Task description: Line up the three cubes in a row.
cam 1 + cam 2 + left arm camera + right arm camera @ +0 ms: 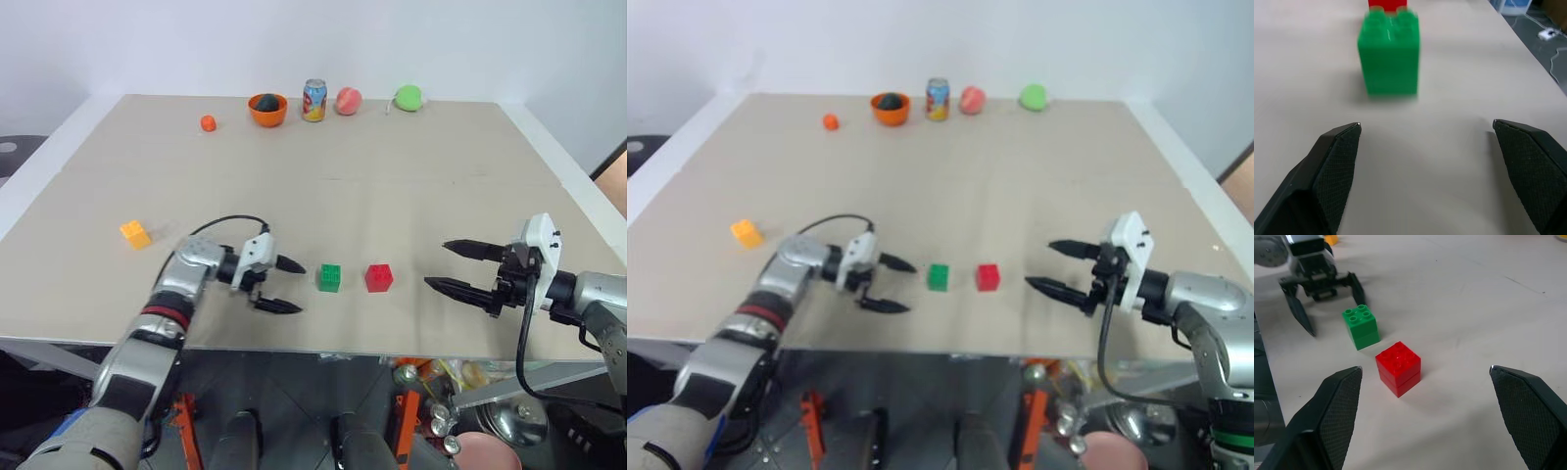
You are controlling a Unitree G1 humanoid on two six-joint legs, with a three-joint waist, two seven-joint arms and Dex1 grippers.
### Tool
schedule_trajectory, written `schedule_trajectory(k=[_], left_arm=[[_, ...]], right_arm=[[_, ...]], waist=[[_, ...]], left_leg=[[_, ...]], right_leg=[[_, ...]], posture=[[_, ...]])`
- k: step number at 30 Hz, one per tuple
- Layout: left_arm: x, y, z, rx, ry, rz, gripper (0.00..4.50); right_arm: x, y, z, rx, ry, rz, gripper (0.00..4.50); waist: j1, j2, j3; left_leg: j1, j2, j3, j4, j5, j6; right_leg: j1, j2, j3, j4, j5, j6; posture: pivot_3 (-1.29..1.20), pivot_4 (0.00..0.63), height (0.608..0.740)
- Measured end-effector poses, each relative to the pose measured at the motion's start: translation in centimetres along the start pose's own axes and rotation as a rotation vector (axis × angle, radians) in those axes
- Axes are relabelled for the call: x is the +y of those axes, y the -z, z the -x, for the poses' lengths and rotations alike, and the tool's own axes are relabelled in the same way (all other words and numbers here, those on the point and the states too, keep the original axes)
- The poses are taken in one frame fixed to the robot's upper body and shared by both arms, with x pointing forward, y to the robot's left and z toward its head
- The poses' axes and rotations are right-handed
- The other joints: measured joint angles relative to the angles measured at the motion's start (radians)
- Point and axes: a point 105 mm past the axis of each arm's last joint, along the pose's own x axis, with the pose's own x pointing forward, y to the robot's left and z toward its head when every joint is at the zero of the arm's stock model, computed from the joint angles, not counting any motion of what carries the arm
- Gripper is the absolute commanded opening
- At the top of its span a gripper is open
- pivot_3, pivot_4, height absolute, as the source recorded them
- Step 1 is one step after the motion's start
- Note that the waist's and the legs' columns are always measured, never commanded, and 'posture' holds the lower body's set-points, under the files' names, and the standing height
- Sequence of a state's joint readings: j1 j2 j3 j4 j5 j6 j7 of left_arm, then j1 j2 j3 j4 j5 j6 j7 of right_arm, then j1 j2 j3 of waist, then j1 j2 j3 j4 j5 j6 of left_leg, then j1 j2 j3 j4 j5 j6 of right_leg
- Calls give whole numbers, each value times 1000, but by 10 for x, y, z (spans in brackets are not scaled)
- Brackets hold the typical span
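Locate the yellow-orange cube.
In the left eye view the yellow-orange cube sits alone on the table's left side, apart from the green cube and beyond the left gripper.

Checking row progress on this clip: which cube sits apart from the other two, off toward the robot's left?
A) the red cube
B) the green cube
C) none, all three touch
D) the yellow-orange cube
D: the yellow-orange cube lies alone beyond the left hand, while the green cube and red cube sit side by side with a small gap.
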State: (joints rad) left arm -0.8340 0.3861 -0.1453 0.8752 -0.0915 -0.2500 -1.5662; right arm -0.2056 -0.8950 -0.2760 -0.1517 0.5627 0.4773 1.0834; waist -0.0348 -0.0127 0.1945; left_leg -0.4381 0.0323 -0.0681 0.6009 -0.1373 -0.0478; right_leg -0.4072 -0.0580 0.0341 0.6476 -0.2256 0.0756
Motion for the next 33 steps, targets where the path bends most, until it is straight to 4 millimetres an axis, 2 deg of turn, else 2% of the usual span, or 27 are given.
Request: schedule_trajectory(k=[4,7,10,14,17,18,21,27,33], left_arm=[[1,6,51,16,-203,21,4468],[-1,11,69,-4,-380,64,4468],[-7,23,77,-31,-558,198,4468],[-17,33,87,-102,-796,406,4468],[-19,35,92,-127,-942,490,4468],[-19,37,98,-121,-1038,514,4468],[-20,44,111,-89,-1263,564,4468],[-30,59,148,-60,-1641,696,4468],[-32,67,167,-19,-1773,725,4468]], right_arm=[[-1,-18,-8,-37,-22,51,4321],[5,-33,-23,-108,-45,66,4321],[17,-42,-44,-145,-96,87,4321],[32,-42,-72,-129,-162,127,4321],[42,-47,-88,-143,-214,156,4321],[43,-51,-93,-157,-228,169,4321],[44,-56,-100,-176,-256,188,4321],[44,-49,-107,-175,-291,182,4321],[44,-50,-109,-186,-306,191,4321]], waist=[[-8,0,0],[-10,0,0],[-10,0,0],[-8,0,0],[-5,0,0],[-6,0,0],[-7,-1,0],[-9,-1,-1],[-9,-1,-1]], left_leg=[[0,1,0,0,0,0],[0,1,0,0,0,0],[0,2,0,0,0,0],[1,2,0,0,0,-1],[1,2,0,0,1,-2],[1,2,0,0,1,-2],[3,2,0,0,1,-2],[5,3,0,0,1,-2],[4,3,0,0,2,-4]], right_leg=[[0,0,0,0,0,0],[0,0,0,0,0,0],[0,0,0,1,0,0],[0,0,0,1,0,0],[0,0,0,1,1,-1],[1,0,0,1,1,-1],[2,0,0,1,1,-1],[2,2,0,1,2,-3],[2,2,0,1,3,-3]], posture=[[0,150,740],[0,150,740],[0,150,740],[0,150,740],[0,150,740],[0,150,740],[0,150,740],[0,150,740],[0,150,740]])
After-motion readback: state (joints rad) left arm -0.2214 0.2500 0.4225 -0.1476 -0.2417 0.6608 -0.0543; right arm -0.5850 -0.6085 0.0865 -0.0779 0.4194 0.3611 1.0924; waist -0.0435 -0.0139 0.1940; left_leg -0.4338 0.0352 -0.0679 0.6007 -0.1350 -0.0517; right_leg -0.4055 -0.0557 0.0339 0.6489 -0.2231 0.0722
